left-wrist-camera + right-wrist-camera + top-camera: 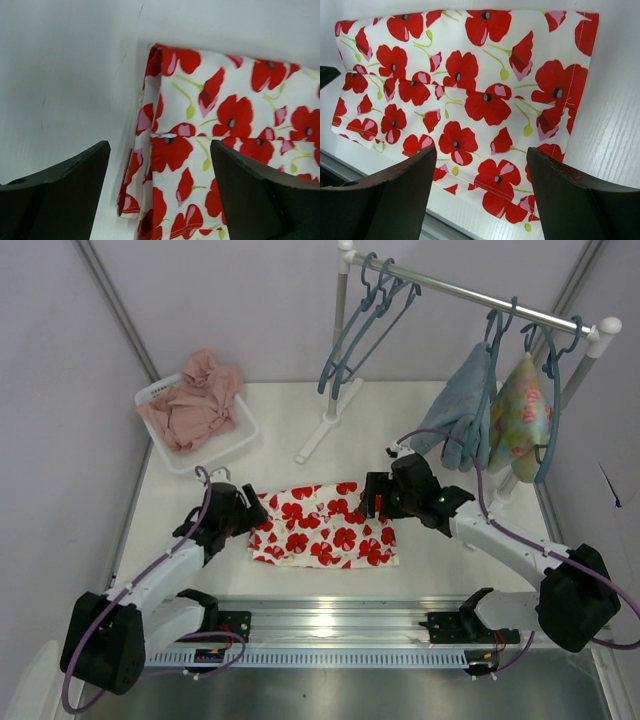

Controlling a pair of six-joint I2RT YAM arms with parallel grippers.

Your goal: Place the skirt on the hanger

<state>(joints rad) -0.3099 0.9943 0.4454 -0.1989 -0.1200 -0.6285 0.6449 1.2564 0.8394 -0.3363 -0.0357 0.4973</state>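
Note:
The skirt [325, 527], white with red flowers, lies flat on the table between the arms. My left gripper [252, 512] is open just above its left edge; in the left wrist view the skirt [220, 130] lies between and beyond the dark fingers [65, 195]. My right gripper [372, 493] is open over its upper right corner; the right wrist view shows the skirt [470, 95] spread below the fingers [570, 200]. Teal-blue hangers [365, 325] hang empty from the rail at the back.
A white clothes rack [470, 295] stands behind, its foot [325, 425] on the table. A blue garment [460, 405] and a pale green flowered garment [520, 415] hang at the right. A white basket [160, 390] with pink cloth [195, 400] sits at the back left.

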